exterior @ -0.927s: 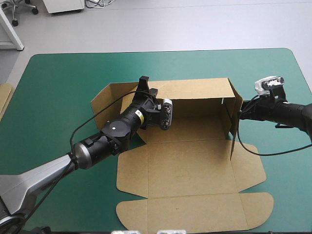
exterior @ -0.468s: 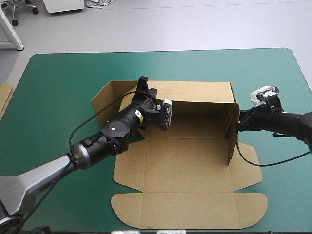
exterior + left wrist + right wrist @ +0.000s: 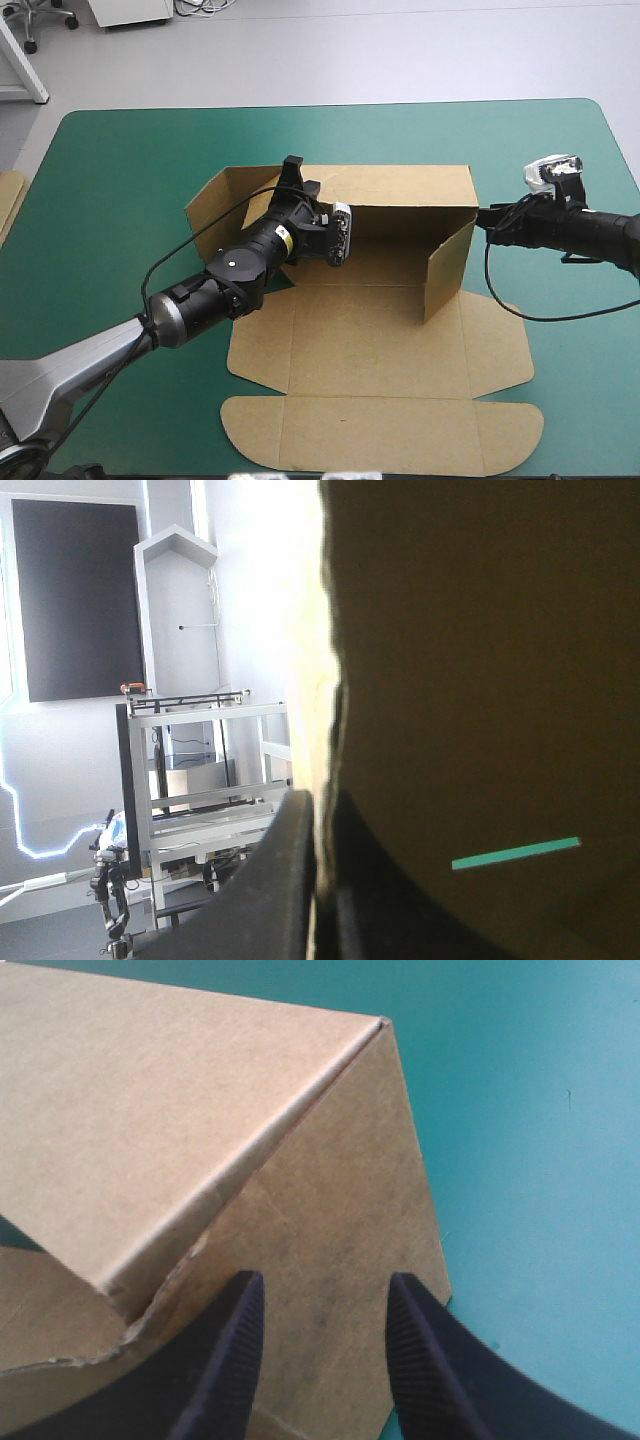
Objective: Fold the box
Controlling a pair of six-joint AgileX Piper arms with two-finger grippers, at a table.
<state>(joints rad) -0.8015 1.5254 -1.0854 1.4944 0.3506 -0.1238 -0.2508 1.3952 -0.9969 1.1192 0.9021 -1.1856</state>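
Swung inward since the earlier frame, the right side wall (image 3: pixel 447 268) now angles across the floor of the box (image 3: pixel 380 340), which lies mid-worktop (image 3: pixel 120 180), long axis left to right. The left tool (image 3: pixel 293 168) pinches the raised back wall (image 3: pixel 400 185). The right tool (image 3: pixel 487 218), fingers apart and empty, sits just outside that flap's far corner and is the nearer one.
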